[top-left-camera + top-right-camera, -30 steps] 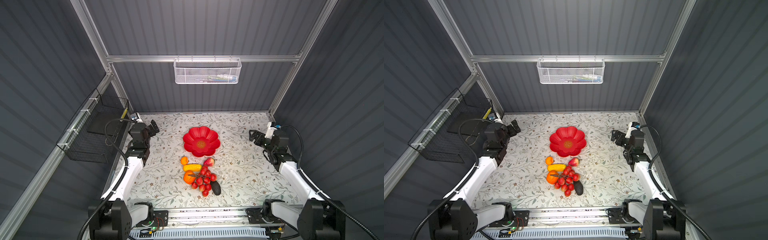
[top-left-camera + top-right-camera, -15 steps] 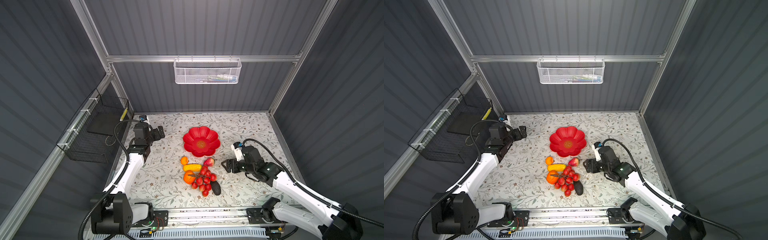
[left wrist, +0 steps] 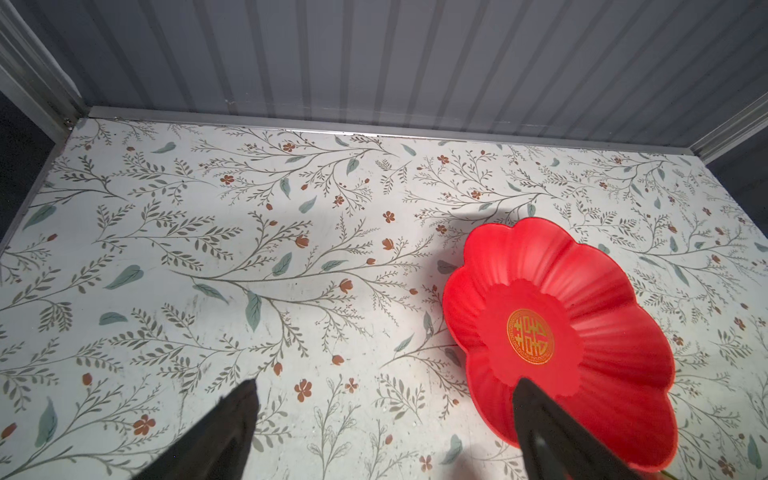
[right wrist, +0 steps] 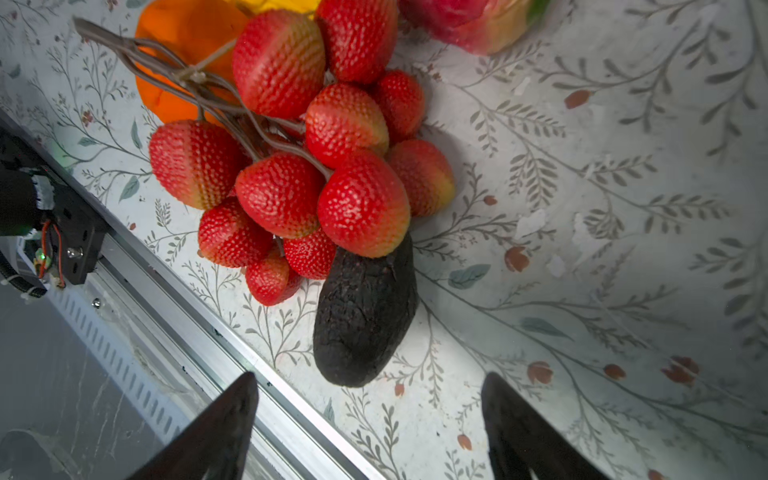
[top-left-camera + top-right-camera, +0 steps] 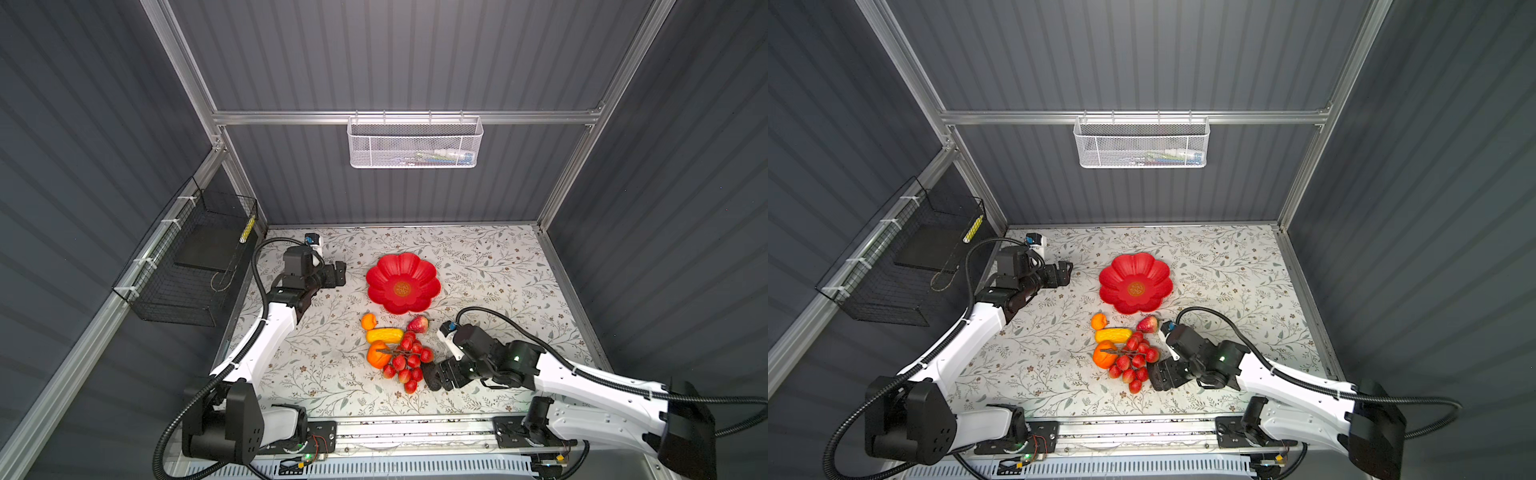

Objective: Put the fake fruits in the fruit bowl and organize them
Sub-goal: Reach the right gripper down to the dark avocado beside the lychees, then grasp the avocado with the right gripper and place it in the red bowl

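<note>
One end of the avocado (image 4: 365, 316) beneath the red bunch (image 4: 282, 191)

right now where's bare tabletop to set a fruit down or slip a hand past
Free: the floral tabletop between the glossy red flower-shaped bowl and the right wall, and the stretch between the fruits and the left arm. Crowded: the bowl's near side, where red berry bunch, dark avocado and open right gripper pack together.
</note>
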Motion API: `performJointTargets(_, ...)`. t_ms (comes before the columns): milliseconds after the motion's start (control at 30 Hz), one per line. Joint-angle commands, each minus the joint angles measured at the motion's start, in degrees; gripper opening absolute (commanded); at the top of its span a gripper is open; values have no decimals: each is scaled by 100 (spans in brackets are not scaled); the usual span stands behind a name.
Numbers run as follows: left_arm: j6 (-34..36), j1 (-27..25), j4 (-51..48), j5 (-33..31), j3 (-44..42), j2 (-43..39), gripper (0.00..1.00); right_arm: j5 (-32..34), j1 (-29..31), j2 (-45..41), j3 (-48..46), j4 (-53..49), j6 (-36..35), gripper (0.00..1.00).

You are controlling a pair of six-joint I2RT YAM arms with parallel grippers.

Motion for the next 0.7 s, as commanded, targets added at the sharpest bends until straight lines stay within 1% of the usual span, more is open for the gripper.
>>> performJointTargets(0, 187, 18, 3, -251, 42, 121, 96, 86, 145, 621, 564, -157, 217, 82)
performJointTargets(67, 197, 18, -27, -308, 82, 266, 95, 156, 183, 1027, 960, -388, 240, 80)
performJointTargets(133, 188, 20, -52, -308, 145, 351, 95, 356, 337, 1225, 1160, -383, 243, 78)
performJointTargets(267, 214, 18, -139, -377, 191, 267, 95, 472, 415, 1423, 896, -46, 698, 70)
performJointTargets(333, 229, 18, -67, -391, 94, 161, 95, 585, 444, 1442, 765, -58, 810, 68)
performJointTargets(500, 210, 18, -136, -387, 133, -52, 95, 933, 445, 1545, 673, -159, 566, 68)
performJointTargets(667, 174, 18, -144, -352, 131, -200, 96, 939, 439, 1691, 602, -44, 309, 64)
